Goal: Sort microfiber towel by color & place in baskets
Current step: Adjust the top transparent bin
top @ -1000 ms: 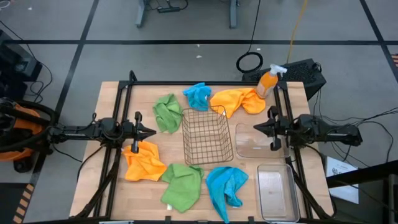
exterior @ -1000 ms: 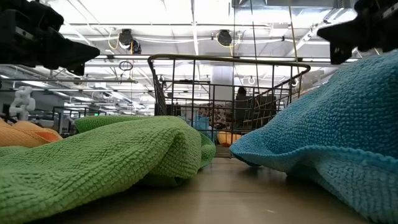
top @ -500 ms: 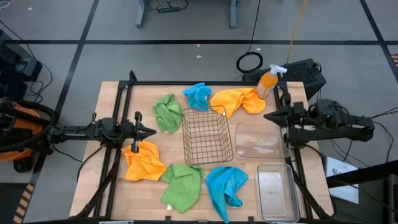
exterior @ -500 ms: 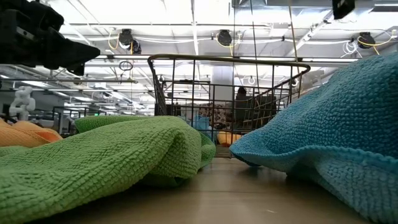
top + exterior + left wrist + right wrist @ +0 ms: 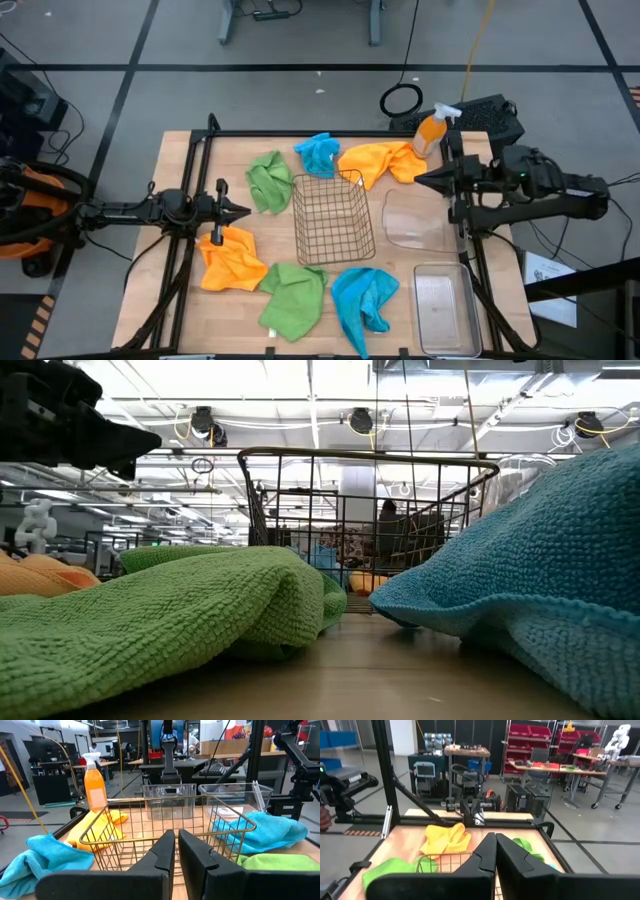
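Six towels lie crumpled on the table. A green one [image 5: 268, 180], a blue one [image 5: 318, 153] and an orange one [image 5: 382, 162] lie toward the far edge. An orange one [image 5: 232, 258], a green one [image 5: 293, 298] and a blue one [image 5: 362, 303] lie toward the near edge. The copper wire basket [image 5: 332, 218] stands in the middle, with the clear tub [image 5: 415, 222] to its right and the clear bin [image 5: 445, 305] at the near right corner. My left gripper [image 5: 245, 212] hovers shut above the near orange towel's far edge. My right gripper [image 5: 418, 180] is shut and raised over the tub's far side.
An orange spray bottle [image 5: 432, 130] stands at the far right corner beside a black box [image 5: 495, 118]. A black frame rail [image 5: 300, 133] runs along the table's far edge. Bare wood shows on the far left [image 5: 185, 160] and between the baskets.
My right gripper has risen and moved toward the table's far edge, away from the tub's middle; in the low view it has gone up out of the picture. It has stayed shut. The left arm and the towels have kept still.
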You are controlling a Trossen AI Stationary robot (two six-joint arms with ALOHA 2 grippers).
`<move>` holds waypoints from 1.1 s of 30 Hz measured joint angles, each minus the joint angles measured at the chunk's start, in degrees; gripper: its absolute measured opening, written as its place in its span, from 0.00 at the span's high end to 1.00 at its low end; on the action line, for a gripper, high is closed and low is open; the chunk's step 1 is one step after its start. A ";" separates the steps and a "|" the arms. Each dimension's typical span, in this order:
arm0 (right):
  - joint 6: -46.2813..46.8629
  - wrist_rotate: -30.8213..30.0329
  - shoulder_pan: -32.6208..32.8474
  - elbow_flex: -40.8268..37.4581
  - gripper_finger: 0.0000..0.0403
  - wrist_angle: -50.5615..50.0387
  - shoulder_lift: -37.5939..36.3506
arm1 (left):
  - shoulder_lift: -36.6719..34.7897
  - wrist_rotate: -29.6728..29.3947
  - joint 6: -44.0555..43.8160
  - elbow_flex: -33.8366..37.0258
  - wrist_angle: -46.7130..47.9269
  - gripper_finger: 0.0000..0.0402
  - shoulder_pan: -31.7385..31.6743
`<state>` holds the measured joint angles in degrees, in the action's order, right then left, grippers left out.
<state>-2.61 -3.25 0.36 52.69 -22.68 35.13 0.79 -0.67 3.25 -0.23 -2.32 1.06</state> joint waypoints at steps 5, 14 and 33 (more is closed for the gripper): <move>1.20 0.06 0.00 0.00 1.00 -0.12 2.00 | 0.01 0.00 -0.47 0.00 -0.03 0.92 0.00; 6.46 0.14 0.00 0.00 1.00 1.47 2.78 | 0.01 0.04 -3.43 -0.01 0.08 0.92 -0.02; 9.18 0.39 0.00 1.48 1.00 -4.22 -3.72 | 0.01 -3.06 -10.26 0.00 -0.18 0.92 0.02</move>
<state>6.57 -2.85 0.36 54.17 -26.90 31.41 0.80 -3.73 -7.01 -0.23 -2.49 1.08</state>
